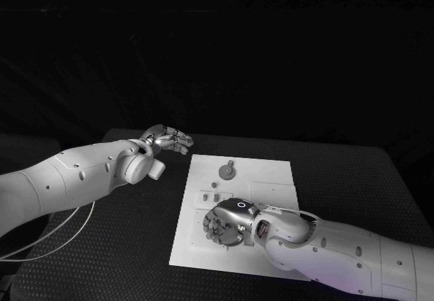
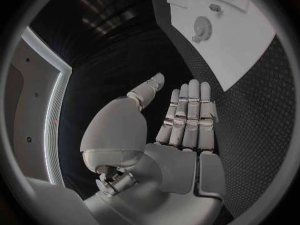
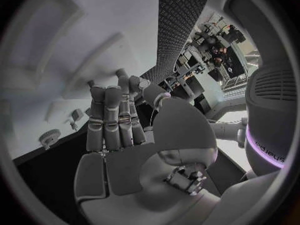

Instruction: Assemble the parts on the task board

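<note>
While the right hand (image 1: 231, 224) hangs over the lower middle of the task board (image 1: 271, 182), you have it palm down, fingers (image 3: 112, 120) curled and side by side, thumb tip against them, most likely a small part pinched in them. That curled, pinching pose reads as a hold ahead of setting a part down, not an empty hover. Whether the fingertips touch the board cannot be told from the wrist view.

Your left hand (image 1: 167, 139) sits off the board, over the bench (image 1: 362, 182) at upper left of centre in the head view. Its fingers (image 2: 187, 115) lie extended together, thumb out, holding nothing. Parked there, it keeps clear of the work area, likely so the right arm has room.

One part, a round gear-like piece (image 1: 228, 170) with a tab, lies flat on the upper middle of the board, well apart from both hands. Smaller parts (image 1: 214, 185) sit just below it toward the board's left side; too small to tell their shape. My judgement: assembly is early, with the gear not yet seated anywhere obvious.
</note>
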